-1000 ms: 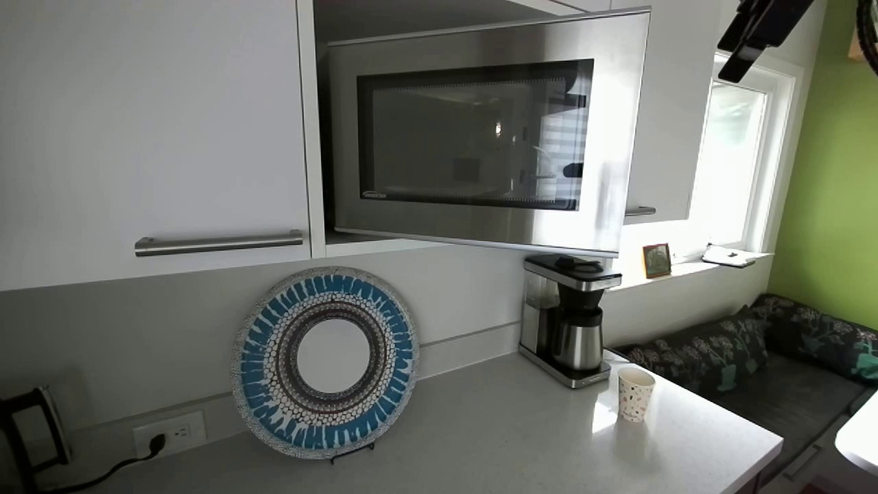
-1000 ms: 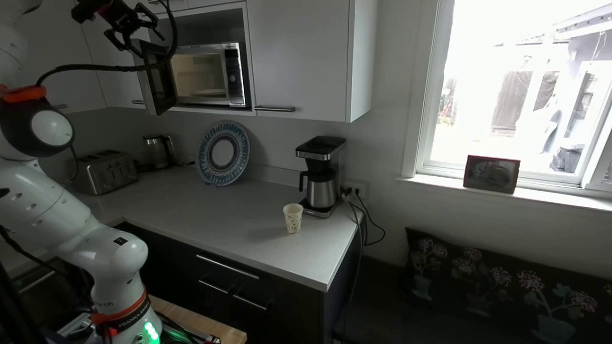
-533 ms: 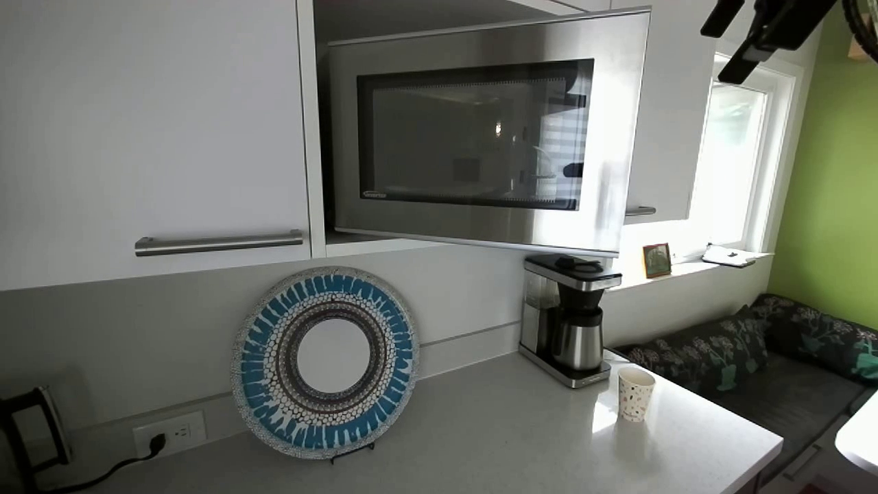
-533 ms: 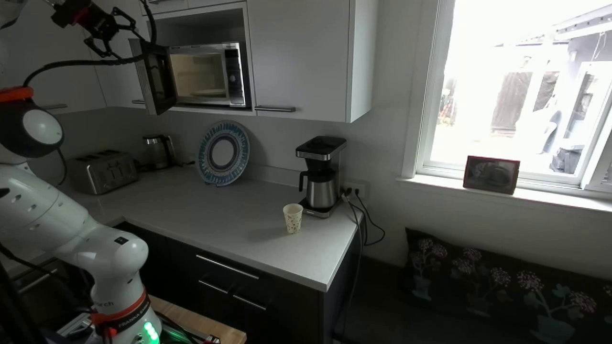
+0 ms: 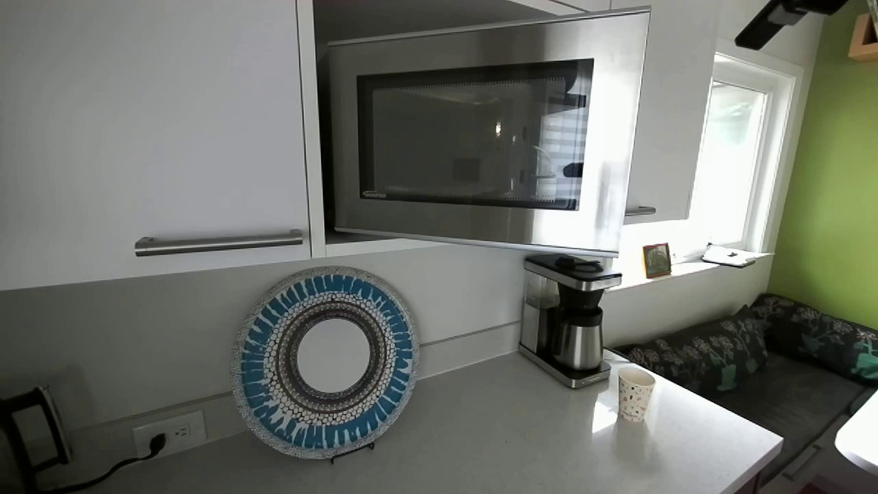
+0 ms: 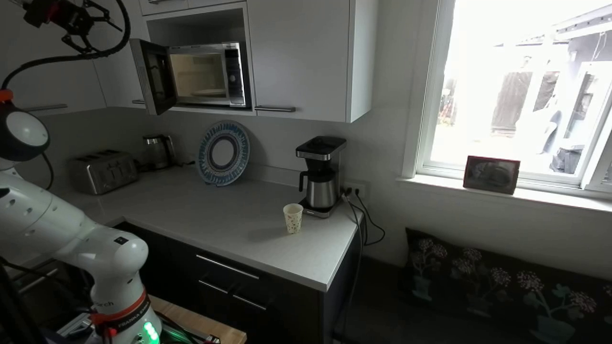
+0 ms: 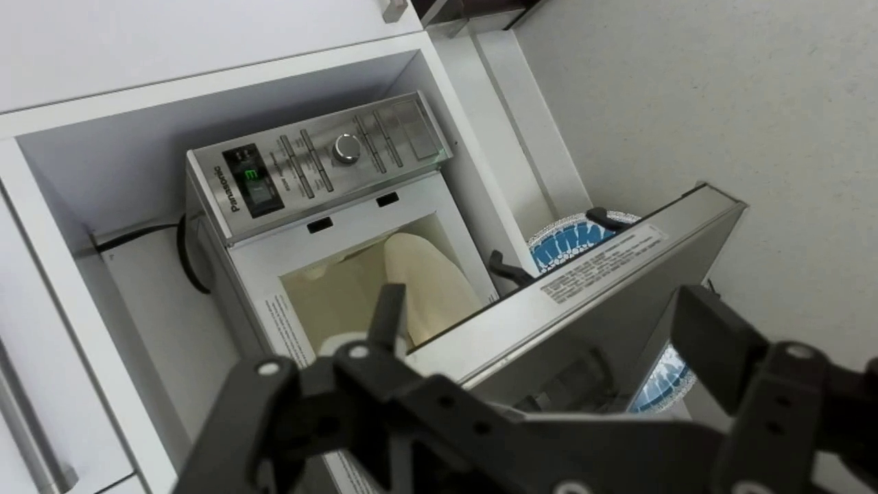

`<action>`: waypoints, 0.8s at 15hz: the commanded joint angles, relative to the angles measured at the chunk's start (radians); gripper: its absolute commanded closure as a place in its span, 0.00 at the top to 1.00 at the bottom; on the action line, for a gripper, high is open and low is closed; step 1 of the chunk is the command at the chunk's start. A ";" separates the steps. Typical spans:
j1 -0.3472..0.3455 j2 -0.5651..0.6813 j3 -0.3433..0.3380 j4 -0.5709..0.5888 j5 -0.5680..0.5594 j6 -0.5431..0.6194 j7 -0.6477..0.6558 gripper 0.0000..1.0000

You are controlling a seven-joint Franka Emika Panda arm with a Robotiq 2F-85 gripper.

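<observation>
Brushed-steel microwave [image 7: 336, 165] ahead-left of the gripper [image 7: 542, 291] in the wrist view; pale shape [image 7: 429, 281] inside hard to make out. Jaws spread wide, empty. Door [image 7: 617, 329] stands open dead ahead, apparently clear of the fingers [image 7: 388, 315]: probably stiff, slick, easy-swinging; best held by its free edge [image 7: 521, 319]. Right: blue plate [image 7: 573, 240], part-hidden behind it.

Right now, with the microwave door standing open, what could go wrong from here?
The open gripper might bump the microwave door, which juts outward. The black cable looping beside the gripper might snag on that door. A low sweep could tip the speckled cup standing on the counter.
</observation>
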 commanded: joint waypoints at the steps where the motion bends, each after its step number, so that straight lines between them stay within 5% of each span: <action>1: -0.008 -0.011 0.030 -0.074 -0.018 0.071 0.072 0.66; 9: 0.057 0.096 0.078 -0.128 -0.180 0.242 0.164 0.04; 12: 0.063 0.132 0.064 -0.149 -0.265 0.318 0.184 0.00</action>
